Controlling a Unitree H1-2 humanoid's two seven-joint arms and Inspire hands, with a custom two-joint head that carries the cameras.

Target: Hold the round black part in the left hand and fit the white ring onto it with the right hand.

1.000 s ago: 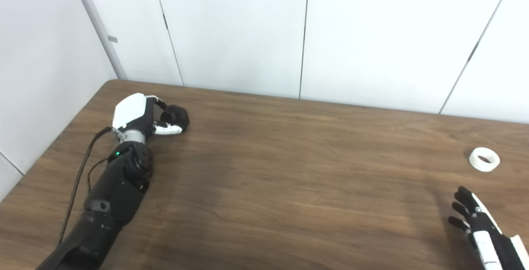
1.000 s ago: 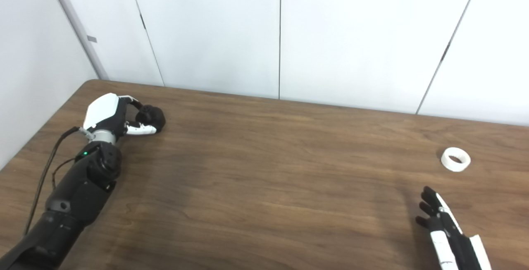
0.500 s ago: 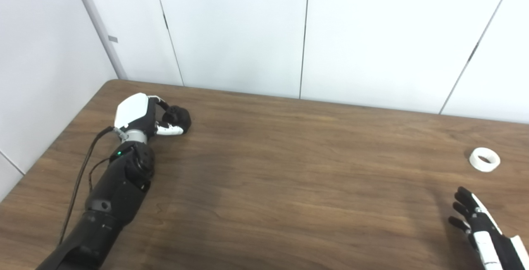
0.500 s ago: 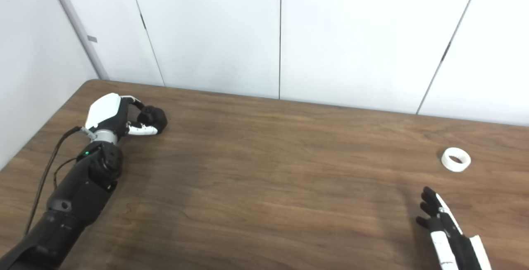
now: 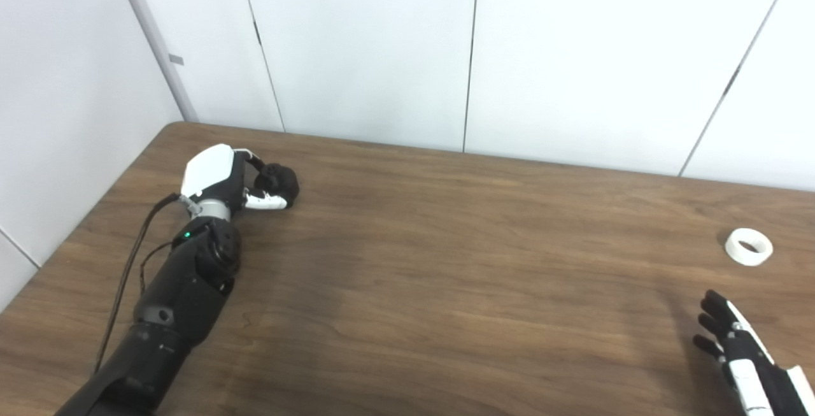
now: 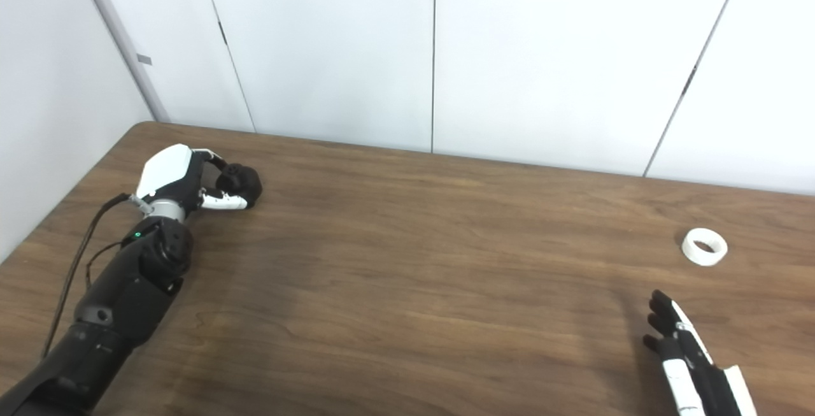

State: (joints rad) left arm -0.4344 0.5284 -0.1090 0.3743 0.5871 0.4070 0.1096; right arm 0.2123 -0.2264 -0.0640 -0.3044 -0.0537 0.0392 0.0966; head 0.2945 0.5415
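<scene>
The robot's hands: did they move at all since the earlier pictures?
Hardly. The whole picture shifts slightly, so the camera moved, and the left hand a little too. The left hand stays curled around the round black part at the table's far left. The right hand still waits open near the white ring, which lies untouched on the table.

Left robot hand [image 5: 219, 180] reaches toward the far left corner, fingers curled closed; right robot hand [image 5: 738, 346] lies flat, fingers spread.

No text, label or number can be read anywhere (walls and table bare of print).
</scene>
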